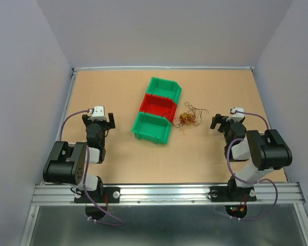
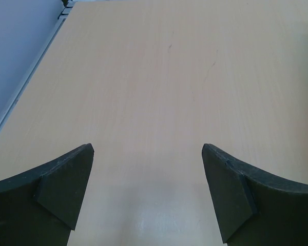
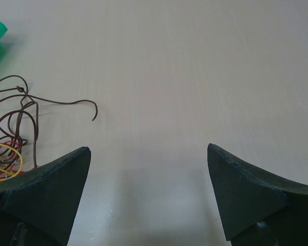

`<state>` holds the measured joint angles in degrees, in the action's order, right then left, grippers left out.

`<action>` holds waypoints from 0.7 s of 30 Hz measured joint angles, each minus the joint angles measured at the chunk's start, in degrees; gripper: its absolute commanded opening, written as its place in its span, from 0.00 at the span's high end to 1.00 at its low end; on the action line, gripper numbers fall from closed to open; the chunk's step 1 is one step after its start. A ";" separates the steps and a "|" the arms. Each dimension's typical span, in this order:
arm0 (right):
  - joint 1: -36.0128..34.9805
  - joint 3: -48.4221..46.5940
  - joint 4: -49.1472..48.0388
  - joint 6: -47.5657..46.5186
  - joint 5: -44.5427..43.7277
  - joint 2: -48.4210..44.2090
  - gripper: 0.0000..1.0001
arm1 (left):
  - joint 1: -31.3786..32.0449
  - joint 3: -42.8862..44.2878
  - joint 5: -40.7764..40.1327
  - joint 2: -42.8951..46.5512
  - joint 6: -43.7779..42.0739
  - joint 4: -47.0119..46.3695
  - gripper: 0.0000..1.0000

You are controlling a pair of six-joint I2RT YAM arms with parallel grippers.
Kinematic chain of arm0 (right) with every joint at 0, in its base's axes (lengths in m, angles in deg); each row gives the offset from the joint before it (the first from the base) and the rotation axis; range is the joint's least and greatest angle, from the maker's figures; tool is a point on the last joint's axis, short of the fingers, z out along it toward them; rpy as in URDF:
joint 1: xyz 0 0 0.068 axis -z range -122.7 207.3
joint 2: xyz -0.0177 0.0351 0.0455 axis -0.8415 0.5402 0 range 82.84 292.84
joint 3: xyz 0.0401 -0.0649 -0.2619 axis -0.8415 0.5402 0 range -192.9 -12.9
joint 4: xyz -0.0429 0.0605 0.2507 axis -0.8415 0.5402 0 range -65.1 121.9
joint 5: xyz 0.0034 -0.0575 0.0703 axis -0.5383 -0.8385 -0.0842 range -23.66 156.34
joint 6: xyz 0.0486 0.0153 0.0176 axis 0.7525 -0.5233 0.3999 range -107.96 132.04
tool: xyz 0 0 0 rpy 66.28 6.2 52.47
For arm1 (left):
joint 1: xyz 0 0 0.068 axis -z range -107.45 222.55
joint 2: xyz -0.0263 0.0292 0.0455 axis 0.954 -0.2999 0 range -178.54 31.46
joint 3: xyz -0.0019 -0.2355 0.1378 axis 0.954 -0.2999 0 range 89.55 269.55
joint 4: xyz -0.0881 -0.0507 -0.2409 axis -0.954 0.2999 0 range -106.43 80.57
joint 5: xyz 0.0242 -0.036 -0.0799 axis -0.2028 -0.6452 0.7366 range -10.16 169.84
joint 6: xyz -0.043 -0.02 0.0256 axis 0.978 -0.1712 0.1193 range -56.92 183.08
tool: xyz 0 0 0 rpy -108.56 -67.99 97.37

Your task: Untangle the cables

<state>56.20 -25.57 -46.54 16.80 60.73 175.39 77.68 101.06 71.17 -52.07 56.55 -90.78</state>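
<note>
The small curly tangle of hair-thin orange, brown and red cables point(image 1: 188, 119) lay knotted and untouched near the wooden table's point(image 1: 220, 87) centre, beside three touching plastic bins point(image 1: 156, 108), while the left gripper point(image 1: 98, 122) and right gripper point(image 1: 222, 122) hovered wide open, holding nothing.

A light brown wooden table point(image 1: 118, 159) carries three plastic bins in a touching row near its middle: green bin point(image 1: 165, 88) farthest, red bin point(image 1: 157, 105) between, green bin point(image 1: 151, 128) nearest. Just right of them lies the tangle of cables point(image 1: 188, 118).
</note>
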 measured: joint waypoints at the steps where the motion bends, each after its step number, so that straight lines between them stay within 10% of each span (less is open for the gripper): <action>1: 0.00 0.00 0.00 0.00 0.00 0.00 0.00 | 0.00 0.00 0.00 0.00 0.00 0.00 0.01; 10: -0.02 -0.13 0.48 -0.22 0.59 -0.24 0.00 | 0.50 2.29 0.55 11.78 0.68 10.95 0.01; 16: -2.05 -27.02 43.80 8.26 0.39 -13.94 0.00 | 0.76 28.41 24.11 29.79 -5.11 30.75 0.01; 21: -2.40 -31.74 43.91 18.03 1.75 -27.17 0.00 | 1.18 25.03 41.46 31.04 0.26 11.26 0.01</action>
<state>53.79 -57.30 -2.63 34.83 62.48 148.22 78.86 126.09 112.64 -21.03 56.81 -79.52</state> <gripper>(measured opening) 0.999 0.986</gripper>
